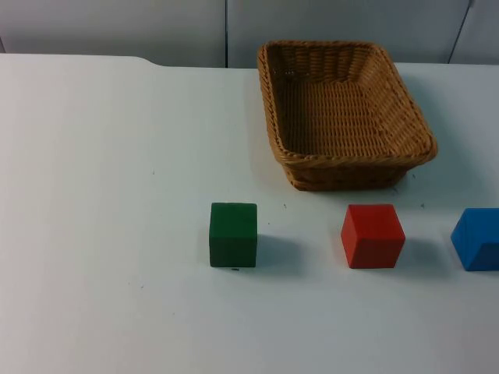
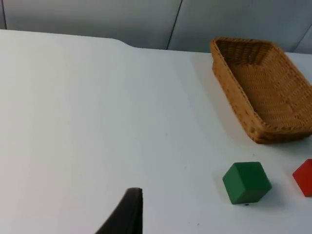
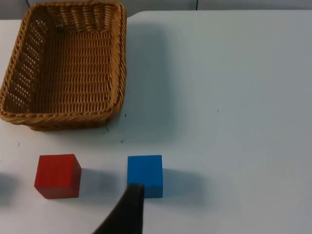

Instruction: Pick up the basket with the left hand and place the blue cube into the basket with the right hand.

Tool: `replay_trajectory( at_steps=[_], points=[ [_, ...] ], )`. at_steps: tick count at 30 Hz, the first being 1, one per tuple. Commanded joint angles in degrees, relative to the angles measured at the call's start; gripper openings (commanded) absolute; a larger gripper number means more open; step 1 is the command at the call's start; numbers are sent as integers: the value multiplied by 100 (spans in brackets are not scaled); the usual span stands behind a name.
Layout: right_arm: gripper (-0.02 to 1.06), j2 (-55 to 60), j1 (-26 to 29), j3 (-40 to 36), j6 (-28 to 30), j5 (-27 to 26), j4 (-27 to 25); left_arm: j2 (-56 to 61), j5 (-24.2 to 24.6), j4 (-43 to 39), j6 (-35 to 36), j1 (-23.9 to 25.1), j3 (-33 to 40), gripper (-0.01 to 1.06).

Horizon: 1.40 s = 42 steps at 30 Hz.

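Sitting empty at the desk's (image 1: 93, 156) far side, the basket (image 1: 343, 109) has green (image 1: 233, 234), red (image 1: 373, 235) and blue cube (image 1: 477, 238) lined up nearer, while pincer states cannot be told.

I log a green cube (image 1: 233, 234) upright on the white table (image 1: 101, 195), near the middle. A red cube (image 1: 373, 235) sits to its right, well apart, in the same row. A grey partition wall (image 1: 117, 23) bounds the far edge.
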State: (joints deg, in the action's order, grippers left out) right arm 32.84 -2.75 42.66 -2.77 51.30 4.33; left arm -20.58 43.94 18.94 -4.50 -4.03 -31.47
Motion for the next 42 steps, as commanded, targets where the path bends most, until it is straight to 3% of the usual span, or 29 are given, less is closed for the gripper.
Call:
replay_trajectory(
  at_steps=[1,10,22,32,42],
  points=[
    [102,216,26,108,29,-107,-18,-205,-255,250,-177,-18,-69,105],
    [102,1615,26,626,18,-203,-30,-1561,-633,1007,-1177,-18,-731,105],
    [102,3284,26,701,29,-768,-167,-4166,-633,2546,-2885,-18,-1999,105],
    [102,4300,26,701,29,-1033,-167,-6268,-578,3556,-3887,-41,-2920,105],
    [101,4934,26,701,29,-1151,-230,-8314,-382,3640,-4015,-506,-4395,105]
  ],
)
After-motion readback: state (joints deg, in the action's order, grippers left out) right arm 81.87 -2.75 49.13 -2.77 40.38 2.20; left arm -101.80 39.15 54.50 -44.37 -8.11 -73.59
